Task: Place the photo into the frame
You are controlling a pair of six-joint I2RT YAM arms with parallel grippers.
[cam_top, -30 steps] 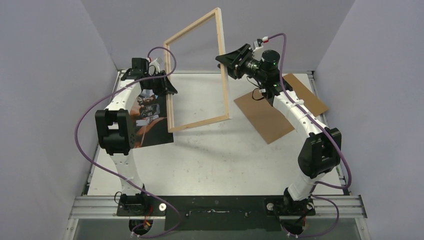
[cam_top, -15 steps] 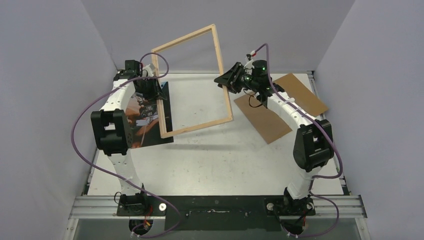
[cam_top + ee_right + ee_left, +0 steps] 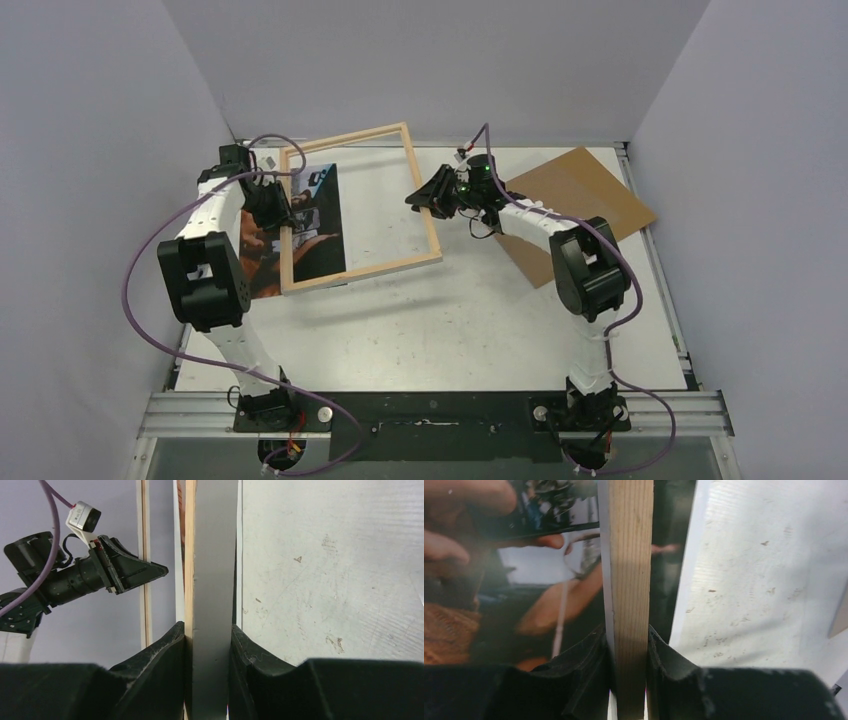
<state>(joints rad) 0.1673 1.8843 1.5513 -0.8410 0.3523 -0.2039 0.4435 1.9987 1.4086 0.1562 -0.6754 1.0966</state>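
The frame (image 3: 360,271) hangs tilted above the table (image 3: 420,340), showing light wood to the overhead camera. Its left rail crosses the photo (image 3: 316,222), which lies picture-up at the table's left side. That rail does not touch the print. The left arm hides the photo's near left corner from above, and the right arm covers part of the brown backing board (image 3: 585,195). The left gripper (image 3: 277,207) is a dark blur overhead, but its wrist camera shows both pads (image 3: 586,667) pressed flat against the wooden rail (image 3: 630,570), with the photo (image 3: 519,585) out of focus behind. The right gripper (image 3: 426,197) is likewise clamped on the opposite rail, pads (image 3: 167,660) tight on a grey-shaded face edged in wood (image 3: 214,570). Only that view shows the far rail and the left gripper (image 3: 135,571) side-on. The picture's detail is too blurred to read.
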